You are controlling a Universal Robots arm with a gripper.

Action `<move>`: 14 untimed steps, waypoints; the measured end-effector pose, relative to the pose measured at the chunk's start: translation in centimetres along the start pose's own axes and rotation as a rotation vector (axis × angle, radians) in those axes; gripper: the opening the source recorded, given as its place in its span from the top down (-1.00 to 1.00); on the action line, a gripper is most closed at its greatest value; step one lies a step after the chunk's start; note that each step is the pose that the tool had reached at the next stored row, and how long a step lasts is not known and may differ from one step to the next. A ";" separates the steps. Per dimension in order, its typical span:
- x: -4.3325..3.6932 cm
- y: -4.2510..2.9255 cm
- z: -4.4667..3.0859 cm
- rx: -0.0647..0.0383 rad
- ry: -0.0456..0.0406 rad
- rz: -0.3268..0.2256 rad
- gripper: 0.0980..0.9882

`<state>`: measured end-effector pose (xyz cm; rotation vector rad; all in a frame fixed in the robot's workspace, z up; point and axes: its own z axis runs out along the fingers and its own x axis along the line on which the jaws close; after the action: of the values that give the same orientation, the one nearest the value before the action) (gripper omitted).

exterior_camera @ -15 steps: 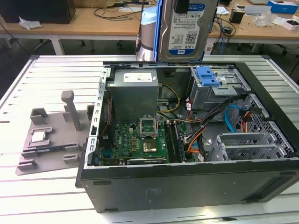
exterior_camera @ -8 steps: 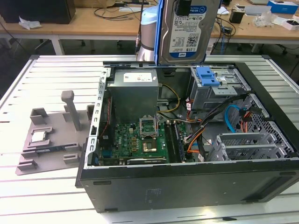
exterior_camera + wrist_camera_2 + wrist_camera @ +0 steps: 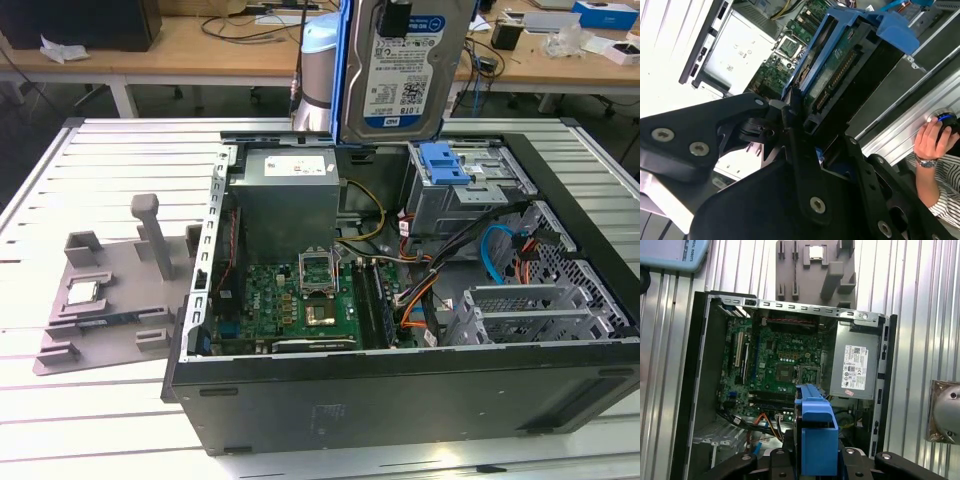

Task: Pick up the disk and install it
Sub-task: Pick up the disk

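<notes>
Overhead, the flat silver hard disk in its blue plastic carrier [image 3: 405, 70] hangs upright, long axis vertical, clenched by the black gripper [image 3: 810, 125]. Beneath the fingers [image 3: 752, 106] gapes the open black computer case [image 3: 400, 400]; its grey metal drive cage [image 3: 470, 195] lies just below, orange cables [image 3: 420, 298] beside.

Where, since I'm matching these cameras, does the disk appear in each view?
Exterior view: the disk upright at top centre, above the case.
Second wrist view: edge-on in the gripper.
First wrist view: its blue end, before the motherboard.
Shared landmark: silver power supply.
</notes>
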<state>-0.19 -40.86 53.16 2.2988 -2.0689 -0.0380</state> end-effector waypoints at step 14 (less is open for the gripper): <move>2.71 0.28 0.06 0.000 0.0000 0.000 0.39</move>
<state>-0.19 -43.59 53.15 2.2988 -2.0689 -0.0380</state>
